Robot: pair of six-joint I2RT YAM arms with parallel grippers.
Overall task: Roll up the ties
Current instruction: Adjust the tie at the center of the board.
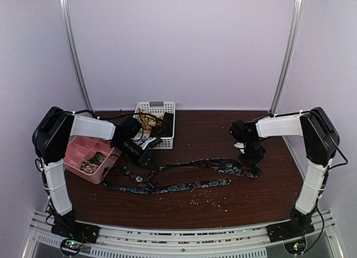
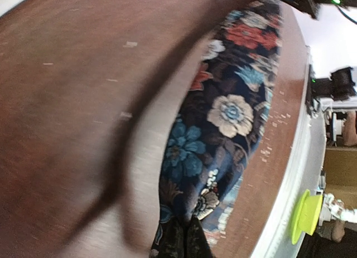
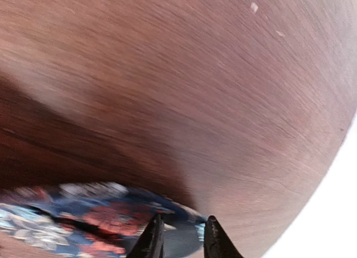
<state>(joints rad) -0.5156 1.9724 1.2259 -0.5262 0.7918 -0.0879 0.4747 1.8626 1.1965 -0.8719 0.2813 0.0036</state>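
The floral tie (image 1: 220, 165) lies strung across the top view's centre. The left gripper (image 2: 181, 241) has its jaws pressed together over it; the right gripper (image 3: 179, 235) has them narrowly apart at the tie's right-hand end

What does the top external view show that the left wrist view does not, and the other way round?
Only the top external view: the left arm, the right arm, the white basket, the pink tray and the whole length of the floral tie. Only the left wrist view: the tie's flowers close up, and a yellow-green object beyond the table edge. Both: the floral tie on the brown table.
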